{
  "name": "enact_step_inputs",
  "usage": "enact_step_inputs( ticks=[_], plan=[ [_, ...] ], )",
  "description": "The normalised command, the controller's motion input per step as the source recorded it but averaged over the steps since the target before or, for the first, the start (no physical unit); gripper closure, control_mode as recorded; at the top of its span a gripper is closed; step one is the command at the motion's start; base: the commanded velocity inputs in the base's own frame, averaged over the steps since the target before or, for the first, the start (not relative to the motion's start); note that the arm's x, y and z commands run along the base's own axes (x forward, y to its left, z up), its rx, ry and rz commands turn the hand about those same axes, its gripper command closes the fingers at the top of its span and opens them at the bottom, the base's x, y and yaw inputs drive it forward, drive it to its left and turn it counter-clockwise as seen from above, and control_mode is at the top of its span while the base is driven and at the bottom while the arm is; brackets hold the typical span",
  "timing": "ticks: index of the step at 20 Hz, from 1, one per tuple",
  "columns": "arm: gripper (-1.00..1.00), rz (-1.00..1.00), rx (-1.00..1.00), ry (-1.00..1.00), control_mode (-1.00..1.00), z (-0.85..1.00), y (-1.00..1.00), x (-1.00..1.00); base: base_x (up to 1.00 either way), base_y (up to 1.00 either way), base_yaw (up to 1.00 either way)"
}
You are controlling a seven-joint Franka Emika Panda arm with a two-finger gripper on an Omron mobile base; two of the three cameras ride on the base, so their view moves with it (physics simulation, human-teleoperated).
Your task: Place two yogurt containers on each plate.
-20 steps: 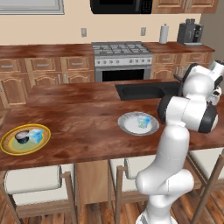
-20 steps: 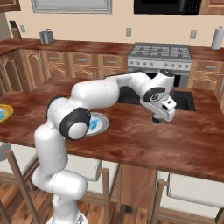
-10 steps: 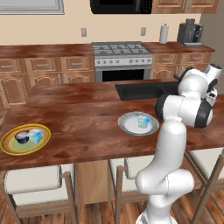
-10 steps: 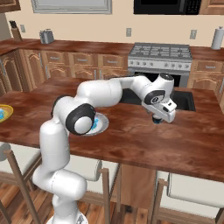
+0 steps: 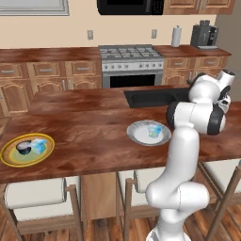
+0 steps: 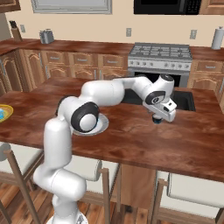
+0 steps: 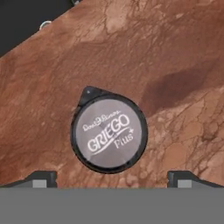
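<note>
The pincer [image 7: 109, 179] hangs wide open right over the last dark yogurt cup [image 7: 109, 134], alone on the counter [image 7: 183, 52] by the sink. Yellow plate [image 5: 12, 160]: two cups [image 5: 32, 147], done. White plate [image 5: 136, 136]: one blue cup [image 5: 154, 130], one short. Four cups, two plates.

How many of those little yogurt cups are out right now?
4. A dark cup and a light-blue cup sit on the yellow plate; another light-blue one is on the white plate; the last dark cup stands on the counter below the fingers.
</note>
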Motion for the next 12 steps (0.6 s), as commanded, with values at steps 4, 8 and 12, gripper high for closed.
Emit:
enact_step_inputs(
  ticks=[4, 8, 12],
  plan=[
    [-1.0, 0.0, 0.0, 0.0, -1.0, -0.14, -0.03, 0.25, 0.0, 0.0, 0.0],
    [-1.0, 0.0, 0.0, 0.0, -1.0, -0.11, -0.07, 0.24, 0.0, 0.0, 0.0],
    [-1.0, 0.0, 0.0, 0.0, -1.0, -0.11, -0.11, 0.16, 0.0, 0.0, 0.0]
  ],
)
